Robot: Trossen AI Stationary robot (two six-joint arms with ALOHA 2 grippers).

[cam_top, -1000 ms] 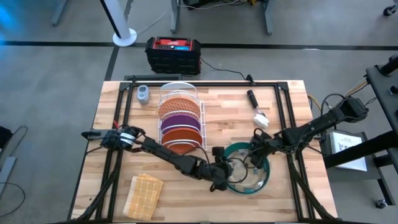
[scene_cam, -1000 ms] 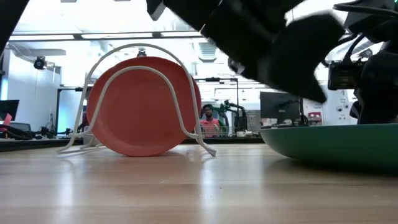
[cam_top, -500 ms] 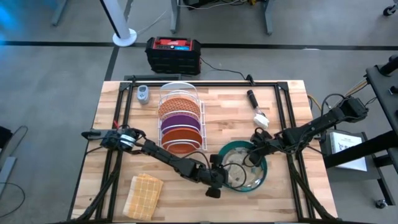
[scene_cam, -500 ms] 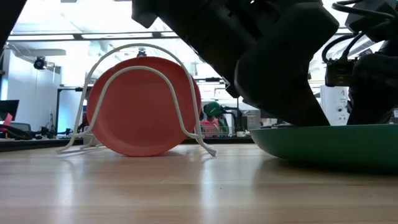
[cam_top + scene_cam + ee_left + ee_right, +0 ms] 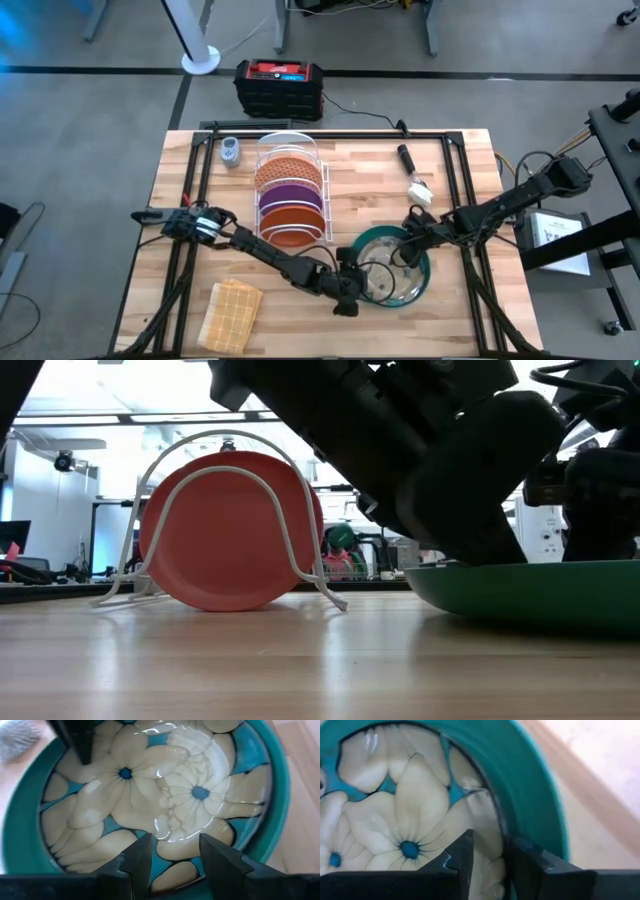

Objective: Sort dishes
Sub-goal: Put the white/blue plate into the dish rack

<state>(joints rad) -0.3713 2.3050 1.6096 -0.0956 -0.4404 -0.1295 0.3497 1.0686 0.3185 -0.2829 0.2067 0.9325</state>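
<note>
the teal plate [image 5: 392, 270] lies flat on the counter [image 5: 460, 300] at lower centre-right of the high view, a clear plate [image 5: 200, 780] inside it. the left tool [image 5: 172, 857] hangs open over its left rim. the right tool [image 5: 487, 855] is part open around the clear plate's edge at the upper right rim. four plates stand in the rack [image 5: 290, 190].

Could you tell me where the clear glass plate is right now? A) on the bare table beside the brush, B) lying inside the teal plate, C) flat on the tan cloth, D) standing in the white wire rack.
B: the clear glass plate lies inside the teal plate, whose flower pattern shows through it in the left wrist view.
</note>
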